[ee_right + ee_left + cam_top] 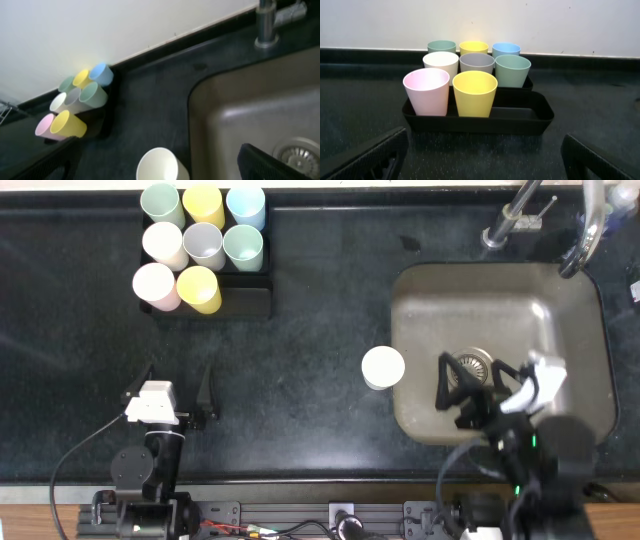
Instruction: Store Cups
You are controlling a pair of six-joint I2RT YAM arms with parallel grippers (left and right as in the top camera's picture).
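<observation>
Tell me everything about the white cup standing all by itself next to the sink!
The white cup is plain and smooth, plastic by the look of it, wider at the rim than at the base. It stands upright, mouth up, and looks empty. It sits on the dark speckled counter right beside the sink, on the side toward the tray. Only the counter touches it.
</observation>
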